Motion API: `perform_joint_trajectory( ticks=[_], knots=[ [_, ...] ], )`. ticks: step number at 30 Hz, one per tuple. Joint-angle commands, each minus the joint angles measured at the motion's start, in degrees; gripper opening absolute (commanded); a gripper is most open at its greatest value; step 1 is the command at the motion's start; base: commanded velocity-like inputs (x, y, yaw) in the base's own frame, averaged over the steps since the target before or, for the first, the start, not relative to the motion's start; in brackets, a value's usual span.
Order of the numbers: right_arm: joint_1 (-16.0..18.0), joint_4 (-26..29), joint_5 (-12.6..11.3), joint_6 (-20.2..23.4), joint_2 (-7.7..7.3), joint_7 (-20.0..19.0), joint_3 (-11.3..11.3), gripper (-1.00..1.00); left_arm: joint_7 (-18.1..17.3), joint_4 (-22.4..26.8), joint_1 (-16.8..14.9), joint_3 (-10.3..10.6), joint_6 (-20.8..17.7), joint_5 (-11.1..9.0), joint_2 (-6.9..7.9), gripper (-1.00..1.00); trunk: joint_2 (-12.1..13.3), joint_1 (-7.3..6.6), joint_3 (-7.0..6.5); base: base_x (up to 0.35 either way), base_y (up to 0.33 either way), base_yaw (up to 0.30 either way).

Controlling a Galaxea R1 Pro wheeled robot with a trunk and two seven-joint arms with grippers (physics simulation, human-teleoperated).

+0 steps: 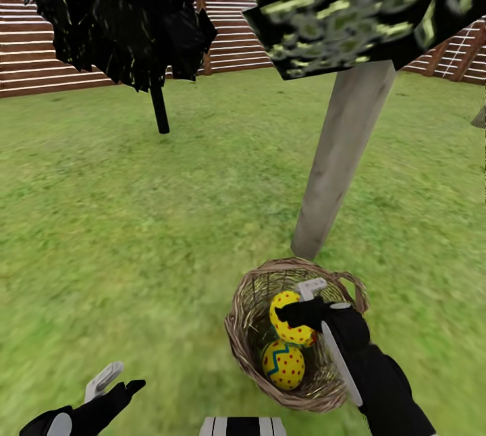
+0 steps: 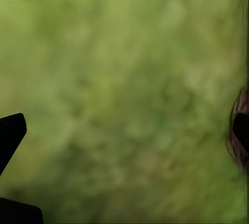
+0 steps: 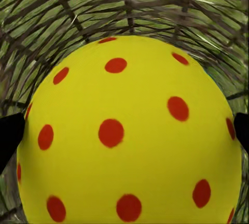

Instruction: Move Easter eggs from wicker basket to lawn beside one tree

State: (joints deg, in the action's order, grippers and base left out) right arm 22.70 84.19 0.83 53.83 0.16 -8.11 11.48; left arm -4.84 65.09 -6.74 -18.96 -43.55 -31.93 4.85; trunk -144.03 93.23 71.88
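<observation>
wicker basket (image 1: 246,328) lower centre beside trunk (image 1: 341,166); two eggs visible inside. right gripper (image 1: 297,311) straddling upper egg (image 1: 287,311), grip unconfirmed. left gripper (image 1: 111,382) open, empty. none placed yet.

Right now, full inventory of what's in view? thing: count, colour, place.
Easter eggs: 2 visible, yellow with red dots, in the basket; upper egg between the right gripper's fingers, lower egg nearer the robot, with a blue zigzag.
Wicker basket: 1, tan-brown, on the grass at the foot of the pale trunk.
Pale-trunk tree: 1, grey-beige trunk, dark mottled green crown, just behind the basket.
Dark tree: 1, thin black trunk, black crown, far left.
Fence: brown horizontal slats, along the back.
Lawn: green.
Left gripper: black and white, low over grass, open.
Right gripper: black and white, inside the basket, around the upper egg.
</observation>
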Motion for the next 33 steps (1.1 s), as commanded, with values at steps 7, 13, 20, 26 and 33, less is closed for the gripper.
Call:
perform_joint_trajectory(
  ticks=[7,13,20,26,33],
  knots=[
    [0.14,8.14,-0.11,1.22,-2.18,-4.54,-4.29,-1.0,-0.02,0.04,-0.03,0.24,0.07,0.29,-0.12,1.0,0.08,-0.19,-1.51,0.0,0.0,0.0],
    [2.37,8.35,-0.28,-6.91,-5.87,-29.69,-19.21,-1.0,0.67,-0.02,-0.03,0.42,0.22,0.27,-0.26,1.0,0.16,-0.34,-2.84,0.0,0.0,0.0],
    [4.64,8.36,-0.64,-7.31,-6.48,-43.76,-32.53,-1.0,0.46,-0.07,-0.03,0.35,0.36,0.34,-0.28,1.0,0.21,-0.45,-3.73,0.0,0.0,-0.052],
    [5.79,8.36,-2.11,-5.66,-6.52,-45.14,-39.57,-1.0,-0.02,-0.15,0.08,0.41,0.48,0.79,-0.36,1.0,0.21,-0.45,-3.73,-0.062,-0.075,-0.251],
    [6.07,8.36,-6.15,-4.85,-6.66,-45.24,-43.29,-1.0,0.0,-0.16,0.91,0.33,2.14,1.04,-0.34,1.0,0.21,-0.45,-3.73,-0.178,-0.26,-0.078]
  ],
)
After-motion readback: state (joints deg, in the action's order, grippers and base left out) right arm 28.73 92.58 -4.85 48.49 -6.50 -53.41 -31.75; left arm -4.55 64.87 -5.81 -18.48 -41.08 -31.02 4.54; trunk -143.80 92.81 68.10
